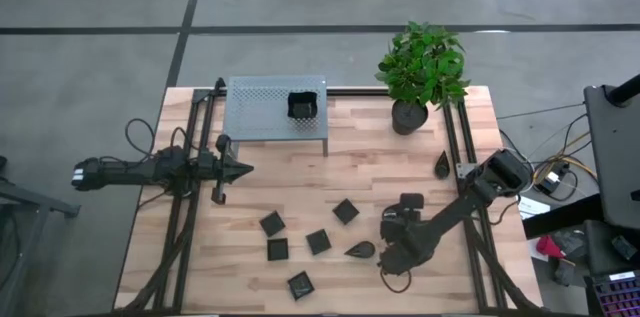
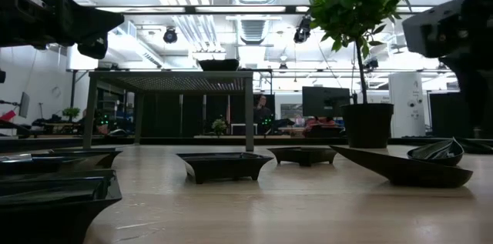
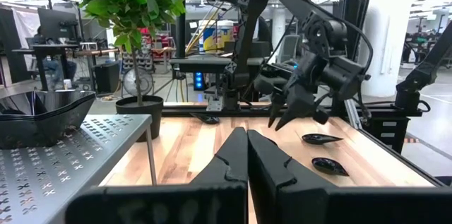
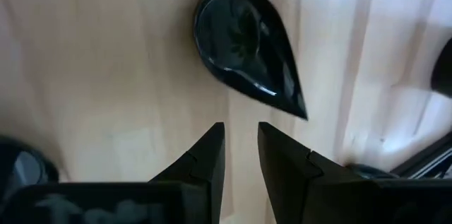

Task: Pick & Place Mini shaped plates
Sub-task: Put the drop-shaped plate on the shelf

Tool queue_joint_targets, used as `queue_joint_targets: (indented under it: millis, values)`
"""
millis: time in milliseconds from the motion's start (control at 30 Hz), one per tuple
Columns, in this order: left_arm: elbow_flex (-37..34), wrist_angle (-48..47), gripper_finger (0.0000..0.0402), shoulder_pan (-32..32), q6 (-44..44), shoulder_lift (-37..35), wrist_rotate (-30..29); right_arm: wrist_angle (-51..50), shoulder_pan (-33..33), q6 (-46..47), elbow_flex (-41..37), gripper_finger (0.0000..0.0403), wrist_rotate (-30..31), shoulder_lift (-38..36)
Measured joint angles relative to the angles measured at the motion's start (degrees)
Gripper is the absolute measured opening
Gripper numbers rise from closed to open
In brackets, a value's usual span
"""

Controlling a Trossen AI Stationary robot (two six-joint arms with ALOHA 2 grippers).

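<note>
Several small dark plates lie flat on the wooden table: square ones (image 1: 271, 223), (image 1: 318, 241), (image 1: 345, 210) and a teardrop one (image 1: 360, 250). Another teardrop plate (image 1: 441, 164) lies near the plant pot. A stack of square plates (image 1: 302, 105) sits on the grey perforated shelf (image 1: 260, 112). My right gripper (image 1: 387, 250) hangs above the table, pointing down, slightly open and empty; the teardrop plate (image 4: 247, 58) lies just beyond its fingertips (image 4: 240, 150). My left gripper (image 1: 245, 168) is shut and empty, held level beside the shelf; its shut fingers also show in the left wrist view (image 3: 246, 146).
A potted plant (image 1: 420, 72) stands at the table's far right. The shelf stands on thin legs at the far left. More square plates (image 1: 278, 250), (image 1: 300, 284) lie toward the near edge. Black rails (image 1: 185, 207) run along the table's left and right sides.
</note>
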Motion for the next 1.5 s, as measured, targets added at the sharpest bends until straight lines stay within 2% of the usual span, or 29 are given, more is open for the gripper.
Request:
queue_joint_targets:
  millis: [100, 333, 633, 933, 1300, 1500]
  values:
    - [0.0, 0.0, 0.0000, 0.0, 0.0, 0.0, 0.0, 2.6, 0.0, -1.0, -0.9, 0.0082, 2.0, 0.0]
    - [0.0, 0.0, 0.0000, 0.0, 0.0, 0.0, 0.0, 8.7, 0.0, -14.5, -3.7, 0.0082, 3.1, 0.0]
    - [0.0, 0.0, 0.0000, 0.0, 0.0, 0.0, 0.0, 10.8, -0.1, -14.9, -5.9, 0.0082, 3.9, 0.0]
    - [0.0, 0.0, 0.0000, 0.0, 0.0, 0.0, 0.0, 11.7, -0.1, -19.8, -6.1, 0.0081, 5.5, 0.1]
    - [0.0, 0.0, 0.0000, 0.0, 0.0, 0.1, 0.0, 12.6, -0.5, -20.2, -6.2, 0.0048, 6.9, 0.1]
    - [0.0, 0.0, 0.0000, 0.0, 0.0, 0.1, 0.0, 15.1, -0.5, -21.1, -6.3, 0.0044, 6.9, 0.1]
